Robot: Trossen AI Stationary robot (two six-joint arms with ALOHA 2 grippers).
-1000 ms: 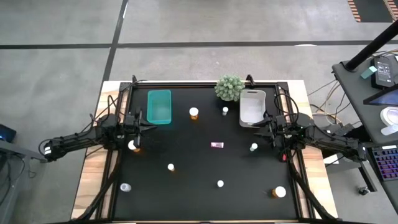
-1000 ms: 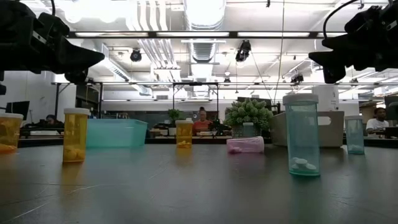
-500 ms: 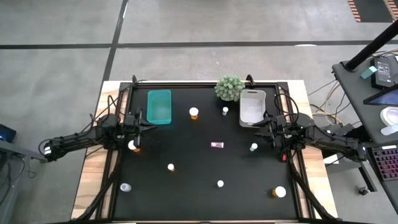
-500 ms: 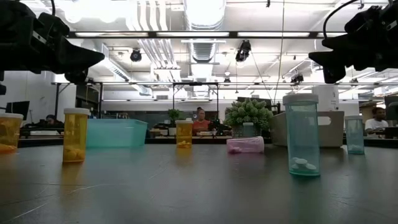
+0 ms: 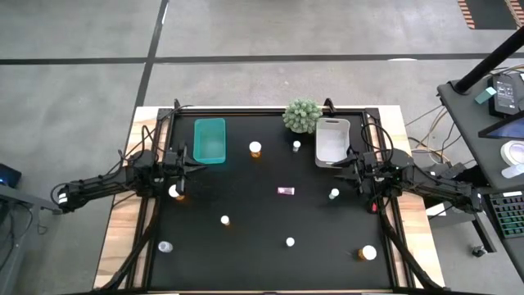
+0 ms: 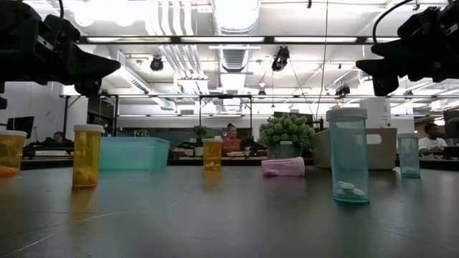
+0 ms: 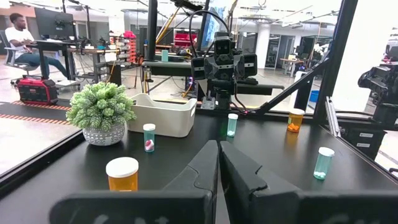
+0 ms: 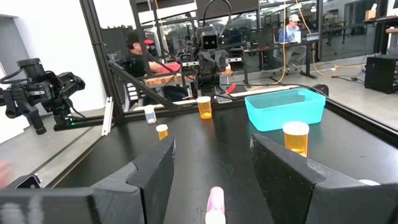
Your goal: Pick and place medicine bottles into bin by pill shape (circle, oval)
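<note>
- Nine medicine bottles (image 5: 255, 148) stand or lie scattered on the black surface (image 5: 246, 246); one pink one (image 5: 286, 191) lies on its side near the middle.
- Two bins sit by the far edge: a teal bin (image 5: 210, 139) and a white bin (image 5: 332, 140), with one green plant ball (image 5: 302, 115) between them.
- Left hand (image 5: 193, 165), at the left edge, is closed and empty.
- Right hand (image 5: 340, 166), at the right edge, is spread wide and empty.

Amber bottle (image 6: 87, 156) and teal bottle (image 6: 348, 155) stand upright, well apart.
</note>
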